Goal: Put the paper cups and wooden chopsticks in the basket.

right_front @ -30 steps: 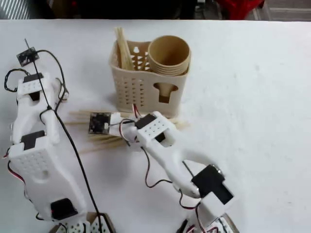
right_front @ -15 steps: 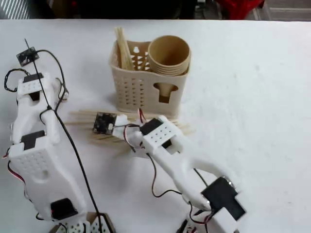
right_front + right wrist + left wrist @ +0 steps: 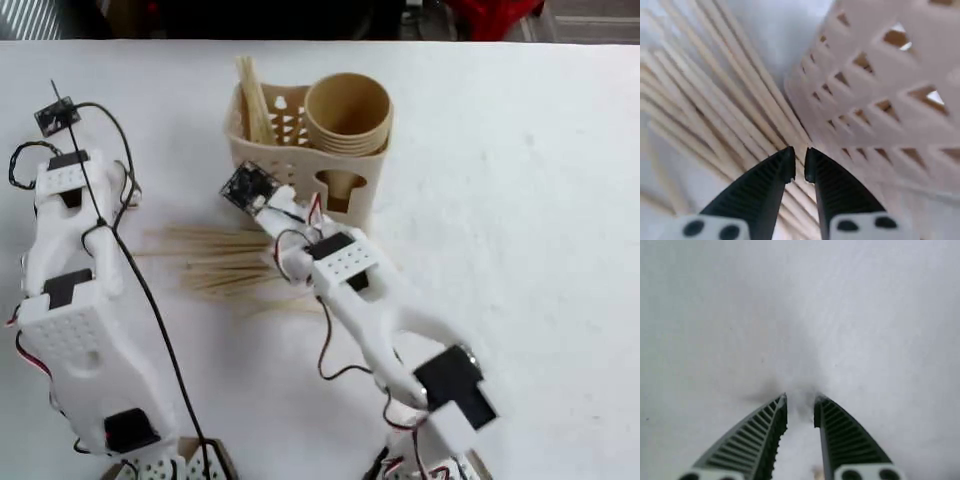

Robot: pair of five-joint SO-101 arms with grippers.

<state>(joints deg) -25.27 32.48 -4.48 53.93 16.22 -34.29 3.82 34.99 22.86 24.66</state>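
Right up against the cream perforated plastic basket [image 3: 290,185], the right gripper [image 3: 799,167] hangs over the loose pale wooden chopsticks [image 3: 215,262] fanned out on the white table [image 3: 520,200]. Its jaws are nearly together and I can't see anything pinched. The tan paper cups [image 3: 347,112] sit stacked in the basket beside a bunch of upright chopsticks [image 3: 255,100]. The left gripper [image 3: 800,407] is slightly apart over bare table.
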